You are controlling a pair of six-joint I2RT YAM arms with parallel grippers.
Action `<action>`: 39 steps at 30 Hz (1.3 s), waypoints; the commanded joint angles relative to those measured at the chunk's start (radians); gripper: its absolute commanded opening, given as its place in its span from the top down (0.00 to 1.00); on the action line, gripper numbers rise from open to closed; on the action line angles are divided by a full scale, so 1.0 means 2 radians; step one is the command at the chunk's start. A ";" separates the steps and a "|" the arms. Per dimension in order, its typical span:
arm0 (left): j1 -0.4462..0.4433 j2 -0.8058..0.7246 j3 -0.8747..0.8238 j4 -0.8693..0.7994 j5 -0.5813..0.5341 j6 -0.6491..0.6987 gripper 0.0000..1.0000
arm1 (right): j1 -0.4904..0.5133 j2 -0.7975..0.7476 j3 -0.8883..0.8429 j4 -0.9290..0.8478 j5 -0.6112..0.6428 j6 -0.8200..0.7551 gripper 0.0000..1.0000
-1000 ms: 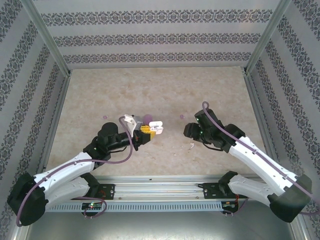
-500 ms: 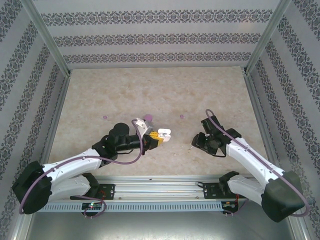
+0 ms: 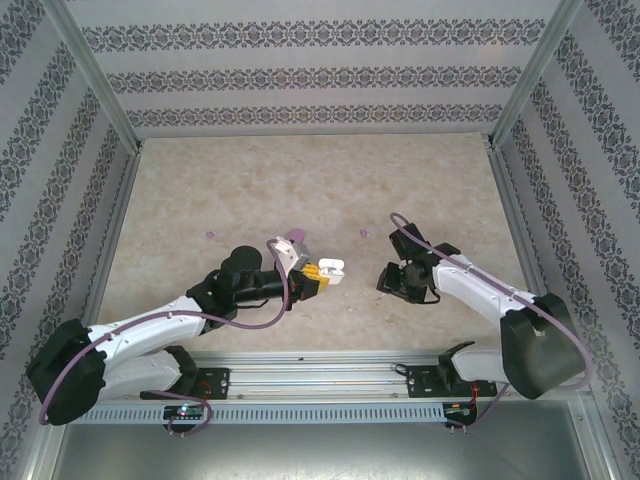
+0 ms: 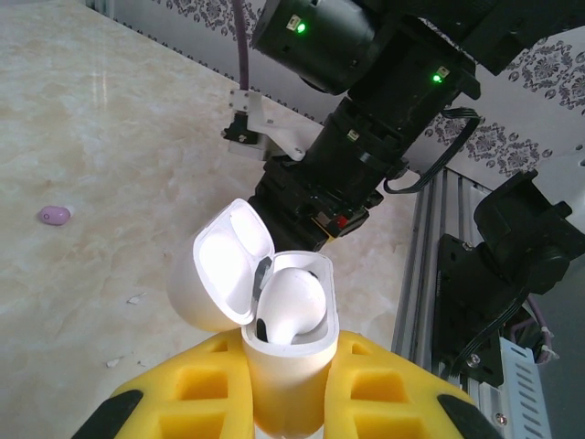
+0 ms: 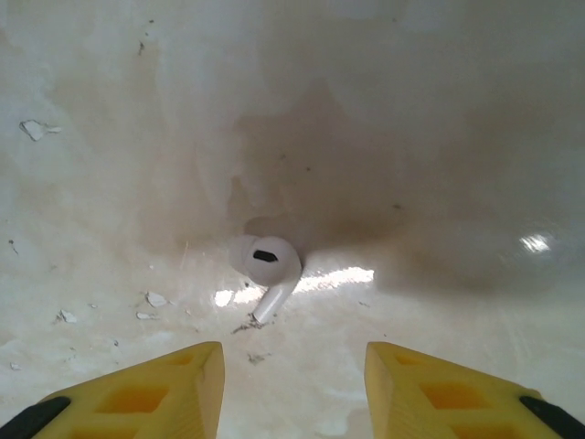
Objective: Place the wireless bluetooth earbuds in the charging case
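The white charging case (image 4: 288, 352) stands upright with its lid (image 4: 224, 274) swung open to the left, and my left gripper (image 4: 285, 402) is shut on its body. One of the wireless bluetooth earbuds (image 4: 292, 302) sits inside the case. In the top view the case (image 3: 331, 269) is held just left of the table's middle. The other earbud (image 5: 267, 265) lies on the marble table, stem toward me, just ahead of my right gripper (image 5: 292, 380). That gripper is open, low over the table, with nothing between its yellow fingertips. In the top view the right gripper (image 3: 390, 283) points down at the table.
Small purple bits (image 3: 295, 235) (image 3: 363, 233) (image 3: 209, 234) lie on the marble top (image 3: 300, 180), one also in the left wrist view (image 4: 55, 215). White flakes (image 5: 155, 299) lie near the loose earbud. A metal rail (image 3: 320, 365) runs along the near edge, and patterned walls enclose the table.
The left arm carried the case a little to the right, then held still. The right gripper moved back toward me and down over the loose earbud, and its jaws narrowed somewhat.
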 commanded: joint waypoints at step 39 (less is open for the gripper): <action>-0.010 0.000 -0.001 0.039 -0.018 0.003 1.00 | 0.088 0.045 0.133 -0.076 0.096 -0.098 0.77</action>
